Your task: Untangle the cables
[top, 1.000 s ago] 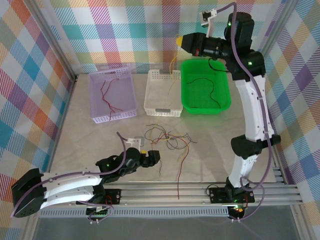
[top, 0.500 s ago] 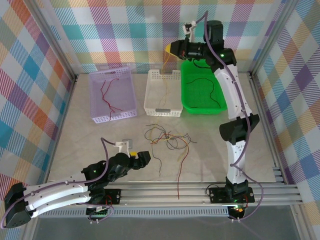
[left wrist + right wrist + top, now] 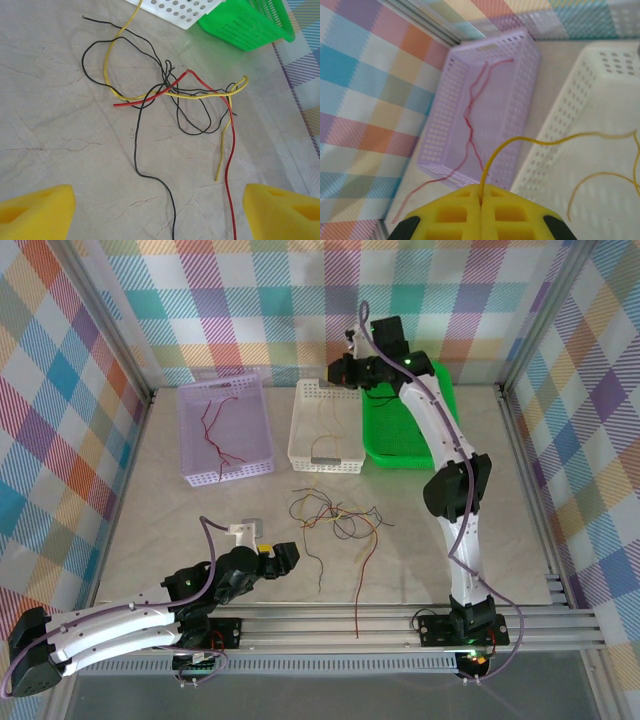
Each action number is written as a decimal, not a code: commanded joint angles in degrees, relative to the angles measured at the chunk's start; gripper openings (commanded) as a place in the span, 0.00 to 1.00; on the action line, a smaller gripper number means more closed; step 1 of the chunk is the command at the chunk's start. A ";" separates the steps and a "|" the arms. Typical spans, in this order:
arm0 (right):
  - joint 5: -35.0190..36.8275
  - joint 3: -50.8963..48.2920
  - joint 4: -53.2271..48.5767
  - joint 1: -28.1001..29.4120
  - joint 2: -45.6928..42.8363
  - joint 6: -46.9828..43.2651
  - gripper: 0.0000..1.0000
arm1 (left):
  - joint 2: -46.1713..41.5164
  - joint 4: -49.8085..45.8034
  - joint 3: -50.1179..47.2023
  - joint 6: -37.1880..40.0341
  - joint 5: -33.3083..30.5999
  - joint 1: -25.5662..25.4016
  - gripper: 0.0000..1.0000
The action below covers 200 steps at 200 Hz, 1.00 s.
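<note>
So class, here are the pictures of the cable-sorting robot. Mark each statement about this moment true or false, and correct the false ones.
1. The right gripper is shut on a yellow wire. True.
2. The lilac basket holds black wires. False: it holds red wires.
3. The left gripper is holding a wire. False: it is open, its fingers wide apart, on the near side of the tangle.
4. The tangle on the table has red, yellow and black wires in it. True.
5. The white basket stands between the lilac basket and the green basket. True.
</note>
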 commanded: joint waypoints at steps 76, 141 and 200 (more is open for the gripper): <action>9.30 -1.67 -3.76 1.18 6.30 -6.09 0.00 | 0.25 -1.78 -0.62 -1.01 -1.62 -0.71 0.87; 11.94 -1.37 -4.96 1.55 9.52 -7.20 0.00 | 0.16 -2.40 -0.98 -1.45 -1.99 -0.71 0.86; 8.58 1.95 -4.50 1.44 2.85 -3.95 0.00 | 0.17 -2.58 -1.83 -1.71 -2.27 -0.72 0.87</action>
